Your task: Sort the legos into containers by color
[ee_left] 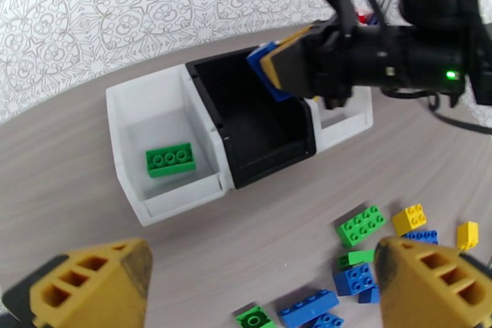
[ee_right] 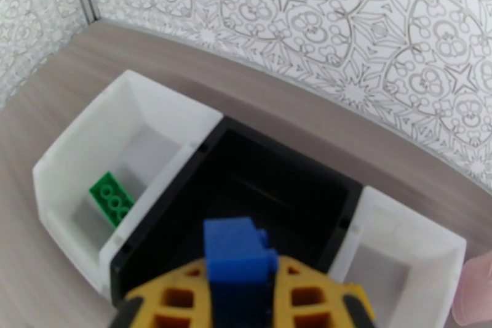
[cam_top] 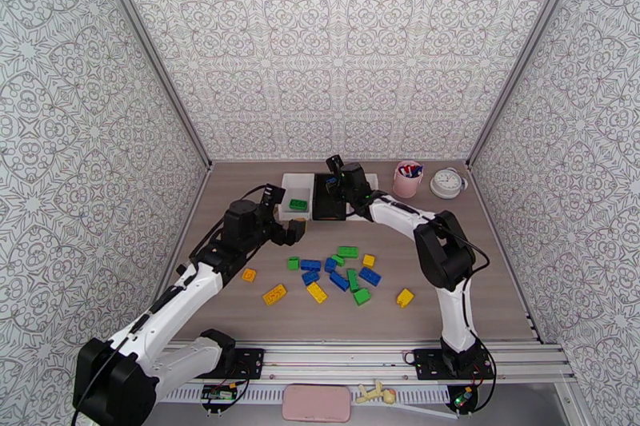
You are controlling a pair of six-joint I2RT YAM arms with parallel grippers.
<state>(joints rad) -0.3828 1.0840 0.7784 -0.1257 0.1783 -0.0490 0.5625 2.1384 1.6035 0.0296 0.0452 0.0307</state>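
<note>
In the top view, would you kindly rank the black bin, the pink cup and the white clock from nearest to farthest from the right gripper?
1. black bin, directly beneath the right gripper, mid-row.
2. pink cup, to the right by the back wall.
3. white clock, farthest right, past the cup.

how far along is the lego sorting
Done: one green brick lies in a white bin. In hand: the right pincer holds a blue brick over the black bin. Left: the loose bricks on the table, the other white bin holds a yellow brick, and the left pincer is open.
</note>
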